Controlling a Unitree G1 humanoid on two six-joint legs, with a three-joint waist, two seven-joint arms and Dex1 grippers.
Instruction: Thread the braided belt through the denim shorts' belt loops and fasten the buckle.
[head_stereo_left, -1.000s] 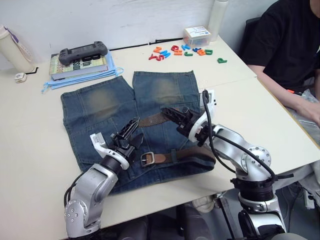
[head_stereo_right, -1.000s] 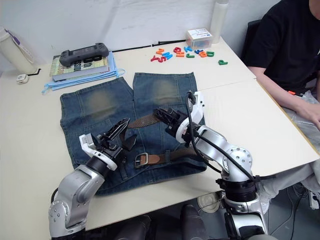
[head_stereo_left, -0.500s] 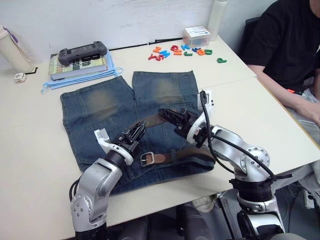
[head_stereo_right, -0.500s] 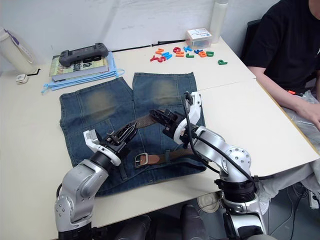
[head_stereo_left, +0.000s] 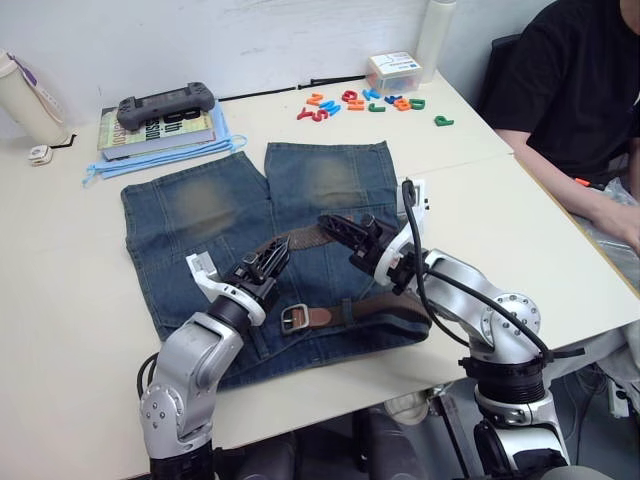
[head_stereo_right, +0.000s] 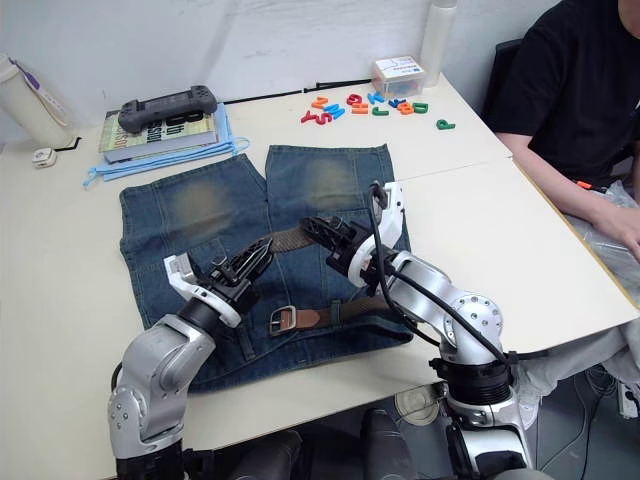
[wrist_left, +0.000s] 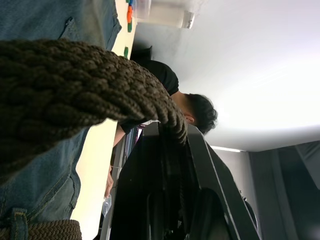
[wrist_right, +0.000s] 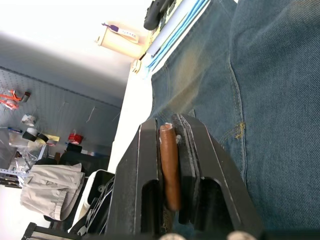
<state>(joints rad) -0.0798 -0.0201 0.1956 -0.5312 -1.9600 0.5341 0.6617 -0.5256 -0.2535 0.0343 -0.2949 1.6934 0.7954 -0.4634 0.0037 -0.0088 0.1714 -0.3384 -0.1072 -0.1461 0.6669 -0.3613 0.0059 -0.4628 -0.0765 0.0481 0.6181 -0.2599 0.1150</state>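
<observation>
Your right gripper (wrist_right: 172, 165) is clamped on the tan leather tip of the braided belt (head_stereo_left: 300, 240), the strip pinched edge-on between both fingers. Your left gripper (head_stereo_left: 275, 255) is closed on the woven strap a little further along, the braid running straight out from between its fingers (wrist_left: 200, 165).

Over the last second your left gripper has closed from wide open onto that free strap, barely moving, while your right gripper has hardly shifted. So both now hold the same loose end, close together, just beyond the buckle on the leg side.

The buckle lies flat on the shorts near the waistband, with the belt running from it towards your right arm through at least one of the belt loops (head_stereo_left: 346, 310), then round behind the waist and up from the left side to your grippers.

With the tip held, the likely next step is bringing it down to the buckle; fastening is not yet begun.
</observation>
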